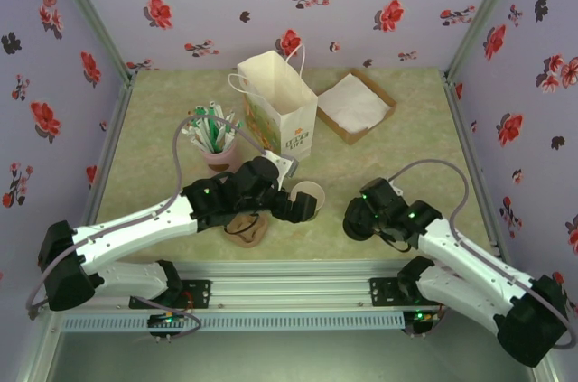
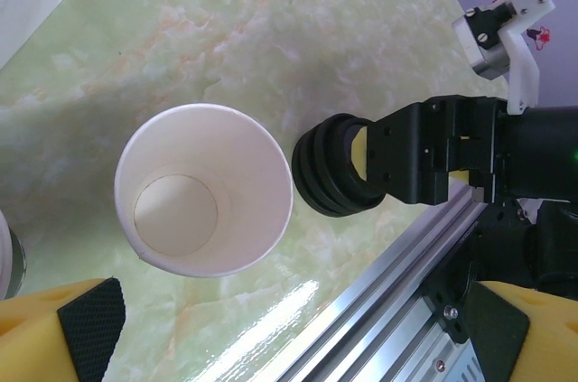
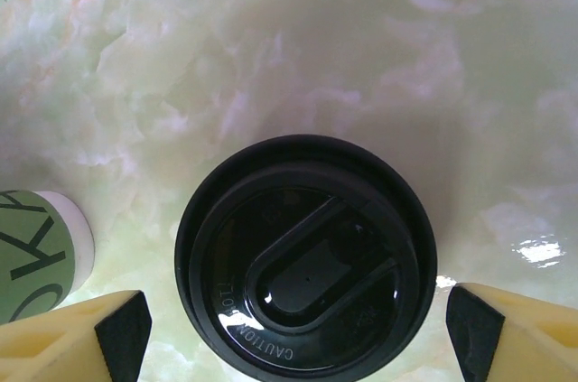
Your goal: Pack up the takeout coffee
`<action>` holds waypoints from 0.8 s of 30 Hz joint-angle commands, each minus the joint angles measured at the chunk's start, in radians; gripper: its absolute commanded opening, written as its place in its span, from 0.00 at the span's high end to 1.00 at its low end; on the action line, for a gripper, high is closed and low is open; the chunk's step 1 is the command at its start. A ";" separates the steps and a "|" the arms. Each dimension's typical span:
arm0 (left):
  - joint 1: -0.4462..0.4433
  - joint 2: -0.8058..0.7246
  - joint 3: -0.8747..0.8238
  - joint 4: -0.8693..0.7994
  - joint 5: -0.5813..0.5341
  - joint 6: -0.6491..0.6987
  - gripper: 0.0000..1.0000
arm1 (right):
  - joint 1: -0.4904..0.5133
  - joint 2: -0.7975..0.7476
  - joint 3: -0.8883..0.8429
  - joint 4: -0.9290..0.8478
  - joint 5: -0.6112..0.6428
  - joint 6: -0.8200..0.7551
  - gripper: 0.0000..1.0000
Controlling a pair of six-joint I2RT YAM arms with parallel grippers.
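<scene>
Paper cup point(image 2: 203, 188) stands upright on marbled green table point(image 2: 271, 30), lidless and empty, just ahead of left gripper point(image 2: 289, 337), whose jaws are spread wide with nothing held. Black lid point(image 3: 305, 256) tops lid stack point(image 2: 327, 170) beside cup, apart from it. Right gripper point(image 3: 298, 332) straddles lid, its 2 pads point(image 3: 122, 328) clear of the rim, no grip.

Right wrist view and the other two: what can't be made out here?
Right wrist view: green-lettered container cut off by the left edge; lettering only partly readable.
Right wrist view: black lid covers whatever is beneath it.
Top view: brown cup carrier mostly hidden under the left arm.
Top view: paper bag contents hidden by its own walls.
</scene>
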 commanded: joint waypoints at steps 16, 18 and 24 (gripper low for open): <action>-0.009 -0.026 -0.006 -0.010 -0.037 0.027 0.01 | -0.014 0.082 -0.013 0.052 -0.016 -0.028 0.15; -0.009 -0.026 -0.009 -0.009 -0.038 0.027 0.01 | -0.014 0.086 -0.016 0.055 -0.016 -0.027 0.16; -0.009 -0.034 -0.016 -0.010 -0.043 0.027 0.01 | -0.017 0.093 -0.019 0.057 -0.016 -0.027 0.18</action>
